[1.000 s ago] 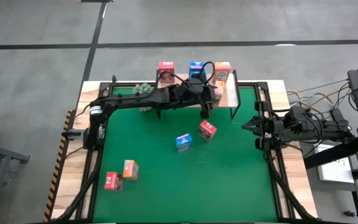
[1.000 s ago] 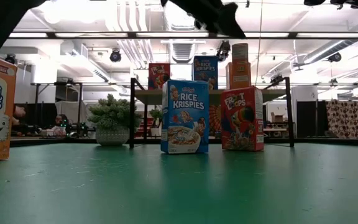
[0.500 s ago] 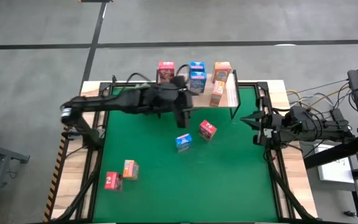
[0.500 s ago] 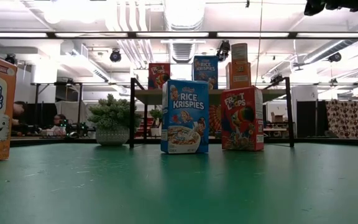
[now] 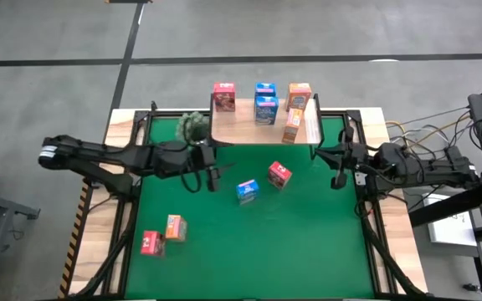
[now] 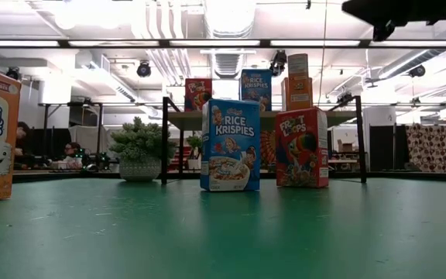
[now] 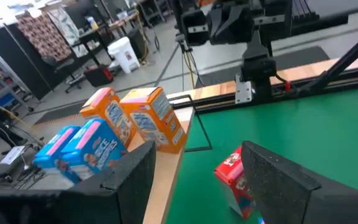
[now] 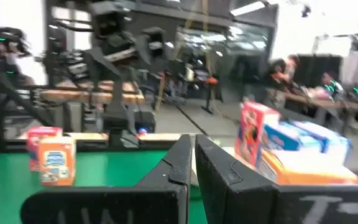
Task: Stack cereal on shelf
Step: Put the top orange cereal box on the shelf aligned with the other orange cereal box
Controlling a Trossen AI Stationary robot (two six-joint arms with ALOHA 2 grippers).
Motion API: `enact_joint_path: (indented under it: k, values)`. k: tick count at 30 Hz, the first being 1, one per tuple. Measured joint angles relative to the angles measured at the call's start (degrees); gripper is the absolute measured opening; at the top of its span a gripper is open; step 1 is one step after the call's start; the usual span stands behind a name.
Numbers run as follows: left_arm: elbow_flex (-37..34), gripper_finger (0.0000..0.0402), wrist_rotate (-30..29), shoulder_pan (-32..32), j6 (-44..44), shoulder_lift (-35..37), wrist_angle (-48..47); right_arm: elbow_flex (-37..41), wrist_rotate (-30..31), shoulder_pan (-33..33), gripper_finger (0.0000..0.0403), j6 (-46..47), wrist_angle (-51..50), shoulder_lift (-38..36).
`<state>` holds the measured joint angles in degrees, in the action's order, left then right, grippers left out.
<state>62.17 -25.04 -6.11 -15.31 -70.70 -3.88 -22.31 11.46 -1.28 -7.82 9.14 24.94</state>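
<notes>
Here the wooden shelf (image 5: 311, 127) stands along the far edge of the green mat (image 5: 308, 242), toward its right corner. On it sit a pink-red box (image 5: 223, 95) at the left end, two blue Rice Krispies boxes (image 5: 265, 109) one in front of the other in the middle, and an orange box (image 5: 299, 94) at the right end, with a second orange box (image 5: 292, 125) tilted just in front of it. A green spiky plant ball (image 5: 192, 124) rests near the shelf's left end.

Mid-mat, a blue Rice Krispies box (image 5: 247, 191) and a red Froot Loops box (image 5: 279, 175) stand upright, just beside each other but apart; the low view shows the same two, blue (image 6: 231, 145) and red (image 6: 301, 147), in front of the shelf (image 6: 269, 118). Near the mat's near-left corner, a pink-red box (image 5: 150, 242) and an orange Frosted Mini-Wheats box (image 5: 175, 227) sit close together.

The left gripper (image 5: 202, 177) hangs over the mat, left of the blue box, its fingers (image 7: 272, 177) spread apart with nothing between them. The right gripper (image 5: 335, 166) waits near the mat's right edge, jaws together and empty
</notes>
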Motion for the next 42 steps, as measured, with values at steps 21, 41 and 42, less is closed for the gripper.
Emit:
enact_joint_path:
  k: [21,41,42]
  values:
    - [-10.3,0.0221,-0.2,0.1,-0.1,8.5,3.7,-43.3,6.6,-7.5,0.0013,9.5,-46.1,25.4]
    - [-17.9,0.0221,-0.1,0.1,-0.5,13.9,11.1,-93.1,2.0,-22.5,0.0013,-15.6,-90.5,57.4]
    - [-18.1,0.0221,-0.1,0.1,-0.5,14.2,11.1,-94.1,2.0,-22.8,0.0013,-17.0,-91.5,58.3]
